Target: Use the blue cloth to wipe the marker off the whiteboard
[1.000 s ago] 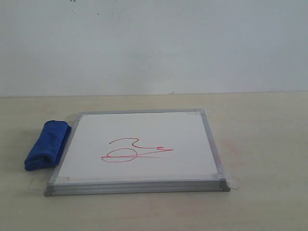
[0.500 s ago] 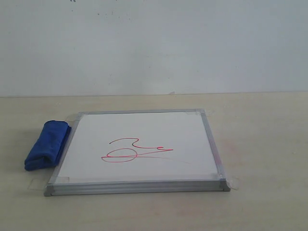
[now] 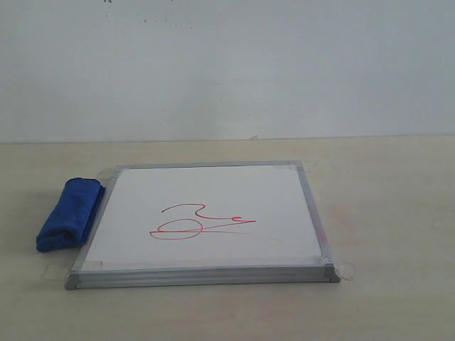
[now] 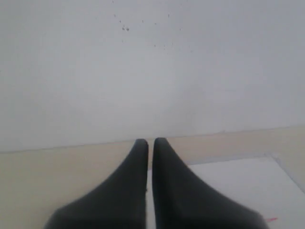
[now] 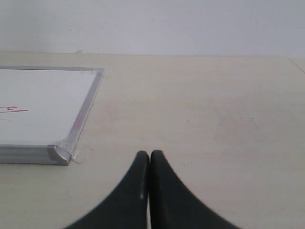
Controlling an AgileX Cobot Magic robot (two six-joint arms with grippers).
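The whiteboard (image 3: 206, 206) lies flat in the middle of the table, with the red marker (image 3: 199, 222) scribble near its centre. Against the board's left edge rests the rolled blue cloth (image 3: 69, 214). Neither gripper shows in the exterior view. In the left wrist view my left gripper (image 4: 150, 141) is shut and empty, with a corner of the whiteboard (image 4: 243, 181) beyond it. My right gripper (image 5: 150, 153) is shut and empty over bare table, to the right of the whiteboard (image 5: 43, 105); a bit of the marker (image 5: 12, 110) scribble shows on the board.
The beige table (image 3: 384, 199) runs back to a white wall (image 3: 227, 64). Clear tape tabs (image 3: 346, 270) stick out at the board's corners.
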